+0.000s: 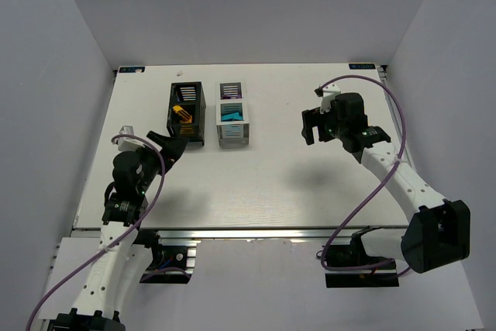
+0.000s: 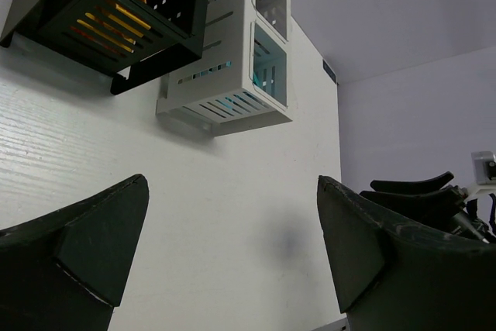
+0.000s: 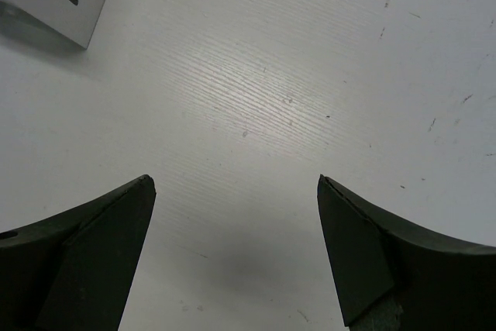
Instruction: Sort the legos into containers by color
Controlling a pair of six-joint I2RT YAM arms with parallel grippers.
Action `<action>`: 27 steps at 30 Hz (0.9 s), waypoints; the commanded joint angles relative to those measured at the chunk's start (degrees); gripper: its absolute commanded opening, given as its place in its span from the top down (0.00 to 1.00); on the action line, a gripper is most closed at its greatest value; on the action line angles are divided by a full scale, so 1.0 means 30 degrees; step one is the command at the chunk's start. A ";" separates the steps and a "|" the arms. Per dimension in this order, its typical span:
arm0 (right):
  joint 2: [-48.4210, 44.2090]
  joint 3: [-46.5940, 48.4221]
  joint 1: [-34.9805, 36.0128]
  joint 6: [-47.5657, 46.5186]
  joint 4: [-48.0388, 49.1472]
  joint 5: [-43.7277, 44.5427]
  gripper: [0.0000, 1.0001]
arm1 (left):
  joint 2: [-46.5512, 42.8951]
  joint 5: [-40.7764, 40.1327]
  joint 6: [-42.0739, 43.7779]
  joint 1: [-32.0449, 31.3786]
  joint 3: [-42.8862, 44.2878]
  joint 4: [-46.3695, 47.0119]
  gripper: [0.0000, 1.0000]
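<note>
Left of the white container (image 1: 232,136) and nearer the bases, the left gripper (image 1: 172,145) hangs with its fingers spread wide, holding nothing. The black container (image 2: 101,29), just left of the white one, holds the yellow-orange lego (image 1: 182,114). Teal legos (image 1: 231,115) lie in the white one's near compartment. Well right of it, the right gripper (image 1: 315,128) gapes empty. The legos look light, rigid and slick, so pinch them across their flat sides.

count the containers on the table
2. The black container stands left of the white container, side by side toward the far edge of the table.
</note>
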 commanded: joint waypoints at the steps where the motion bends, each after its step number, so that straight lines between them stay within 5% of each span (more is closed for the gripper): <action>1: 0.0065 0.0403 -0.0080 0.0094 -0.0077 0.0687 0.11 | -0.0370 0.0248 -0.0259 0.0075 -0.0059 0.0593 0.02; 27: -0.0492 -0.0153 -0.0109 -0.0112 0.0304 0.0774 0.11 | -0.1514 -0.0191 -0.0317 0.0075 -0.0206 -0.0022 0.02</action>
